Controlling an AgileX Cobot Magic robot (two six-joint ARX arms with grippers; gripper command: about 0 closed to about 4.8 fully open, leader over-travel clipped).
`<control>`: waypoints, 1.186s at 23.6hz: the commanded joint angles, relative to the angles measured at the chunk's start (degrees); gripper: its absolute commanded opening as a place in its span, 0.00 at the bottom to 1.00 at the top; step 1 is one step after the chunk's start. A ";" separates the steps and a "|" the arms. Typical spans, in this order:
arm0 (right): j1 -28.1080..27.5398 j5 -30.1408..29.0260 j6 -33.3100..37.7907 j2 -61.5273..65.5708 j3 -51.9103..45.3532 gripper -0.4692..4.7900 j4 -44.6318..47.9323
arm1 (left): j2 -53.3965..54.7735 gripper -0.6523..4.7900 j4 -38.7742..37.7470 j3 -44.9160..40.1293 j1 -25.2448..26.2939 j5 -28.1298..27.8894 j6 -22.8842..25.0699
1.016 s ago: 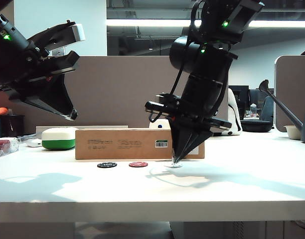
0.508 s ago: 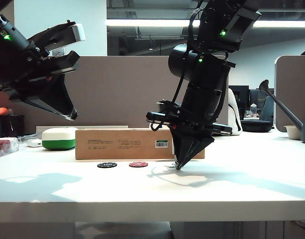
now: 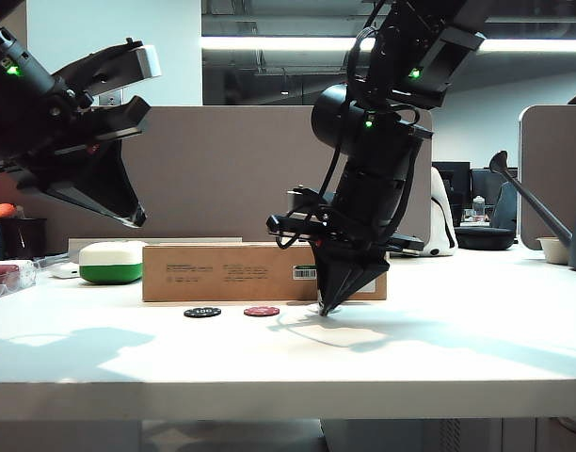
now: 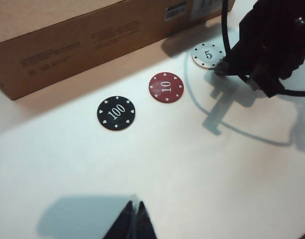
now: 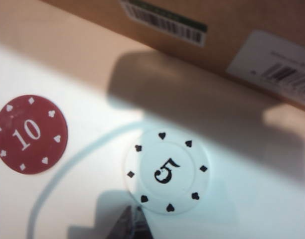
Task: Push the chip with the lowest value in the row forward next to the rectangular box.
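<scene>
The right gripper (image 3: 328, 307) stands tip-down on the table (image 3: 288, 348), its fingers pressed together into one point with nothing between them. In its own wrist view that point (image 5: 133, 221) sits at the near rim of the white chip (image 5: 167, 171), marked 5, touching it or just short of it. The chip lies flat on the far side of the tips, toward the rectangular box (image 3: 264, 271), near the box's front face but not yet against it; a strip of bare table shows between them.

The chip looks light, thin, stiff and smooth, so it should slide easily on the white top and may skid sideways or spin if nudged off-centre. Pinching it would be awkward; a push low on the near rim, through its middle, seems the best contact.

To one side of the gripper the dark red chip (image 5: 30, 133), marked 10, lies well clear of the path, and the black chip (image 4: 115, 113), marked 100, lies beyond it. Nothing stands between the white chip and the box.

The left gripper (image 3: 119, 94) hangs high, far off beside the white-and-green case (image 3: 111, 261), its fingers closed, holding nothing.
</scene>
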 commanded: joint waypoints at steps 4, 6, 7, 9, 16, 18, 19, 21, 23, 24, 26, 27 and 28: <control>-0.04 3.32 -0.17 1.09 -0.55 0.07 -0.46 | -0.07 0.11 0.70 0.37 0.00 0.15 -0.15; -0.04 3.34 -0.17 1.09 -0.55 0.07 0.35 | -0.07 0.11 0.70 0.37 -0.02 0.15 -0.15; -0.04 3.50 -0.17 1.11 -0.55 0.07 1.20 | -0.07 0.11 0.70 0.37 -0.02 0.15 -0.15; -0.04 4.46 -0.15 1.11 -0.55 0.07 2.38 | -0.07 0.11 0.70 0.37 0.00 0.17 -0.15; -0.04 6.03 -0.13 1.11 -0.55 0.07 4.04 | -0.07 0.11 0.72 0.37 0.00 0.17 -0.15; -0.04 6.03 -0.11 1.16 -0.55 0.07 4.90 | -0.04 0.11 0.70 0.37 0.00 0.17 -0.15; -0.04 6.01 0.00 1.27 -0.55 0.07 5.07 | -0.04 0.11 0.72 0.37 0.00 0.17 -0.15; -0.04 5.84 0.39 1.44 -0.52 0.07 5.01 | -0.04 0.11 0.70 0.37 0.00 0.17 -0.15; -0.04 5.84 0.66 1.75 -0.50 0.07 4.92 | -0.07 0.11 0.72 0.37 0.00 0.15 -0.15; -0.04 5.84 0.72 2.01 -0.50 0.07 5.05 | -0.07 0.11 0.70 0.37 0.00 0.15 -0.15; -0.02 5.81 0.79 2.40 -0.44 0.07 5.25 | -0.07 0.11 0.72 0.37 -0.02 0.15 -0.15; -0.02 5.84 1.05 2.43 -0.44 0.07 5.29 | -0.07 0.11 0.70 0.37 0.00 0.17 -0.15; -0.02 5.84 1.22 2.43 -0.44 0.07 5.40 | -0.07 0.11 0.72 0.37 -0.02 0.17 -0.15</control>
